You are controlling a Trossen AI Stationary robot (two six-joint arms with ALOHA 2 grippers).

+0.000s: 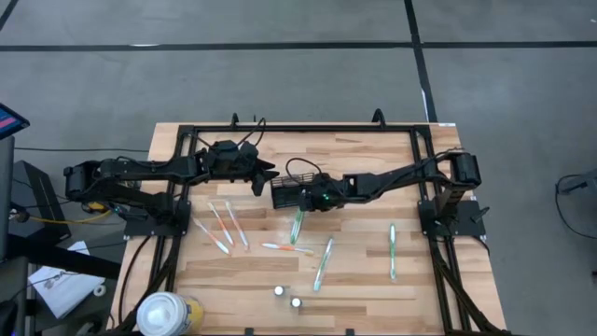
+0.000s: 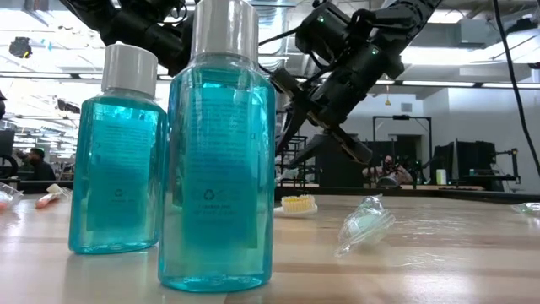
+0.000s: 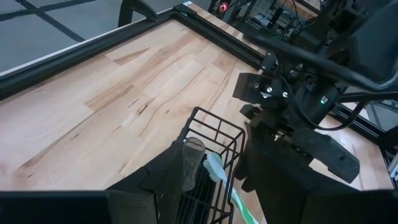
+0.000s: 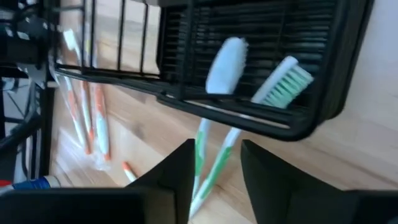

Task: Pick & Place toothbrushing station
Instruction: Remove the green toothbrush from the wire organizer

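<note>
The black wire holder (image 1: 287, 194) sat mid-table with two green toothbrushes (image 4: 214, 140) poking out of it. Right gripper (image 4: 214, 165) hovered right there, fingers spread, gripping nothing. Left gripper (image 1: 265, 175) waited just beside it, fingers apart. More wrapped toothbrushes (image 1: 224, 227) were scattered nearby, and two blue mouthwash bottles (image 2: 218, 152) blocked the low view.

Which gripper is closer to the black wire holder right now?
Right. The right gripper sits at the black wire holder, fingers apart just off the green toothbrushes leaning in it. The left gripper hovers just beside the holder, slightly farther.

Right gripper (image 1: 297, 195) meets the black holder (image 1: 285, 194); toothbrushes (image 1: 224, 227) lie scattered nearby.
</note>
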